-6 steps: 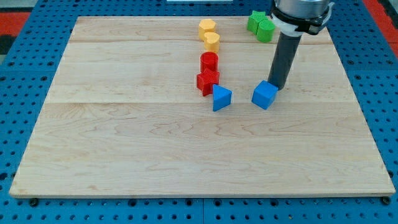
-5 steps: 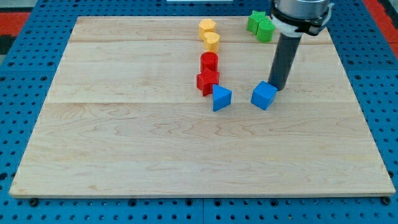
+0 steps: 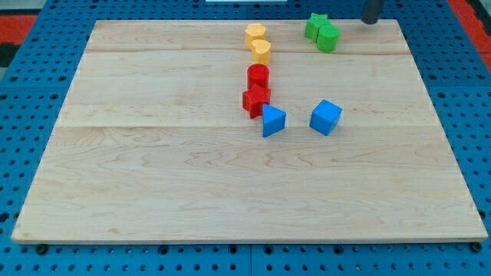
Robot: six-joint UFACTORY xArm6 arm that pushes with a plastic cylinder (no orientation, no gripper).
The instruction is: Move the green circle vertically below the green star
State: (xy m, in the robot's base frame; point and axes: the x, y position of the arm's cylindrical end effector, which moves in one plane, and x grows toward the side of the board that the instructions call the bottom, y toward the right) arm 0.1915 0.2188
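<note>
The green star (image 3: 314,24) sits near the view's top edge of the wooden board (image 3: 153,169), right of centre. The green circle (image 3: 328,37) touches it on its lower right side. My tip (image 3: 371,21) shows as a short dark stub at the view's top edge, to the right of both green blocks and clear of them. Most of the rod is out of the frame.
A yellow block (image 3: 255,33) and a second yellow block (image 3: 261,51) lie left of the green pair. Below them are a red cylinder (image 3: 258,76) and a red star (image 3: 256,100). A blue triangle (image 3: 272,120) and a blue cube (image 3: 326,116) lie mid-board.
The rod has left the blue cube's upper right side and gone up to the view's top right. The blue cube was nudged slightly left; the other blocks have not moved.
</note>
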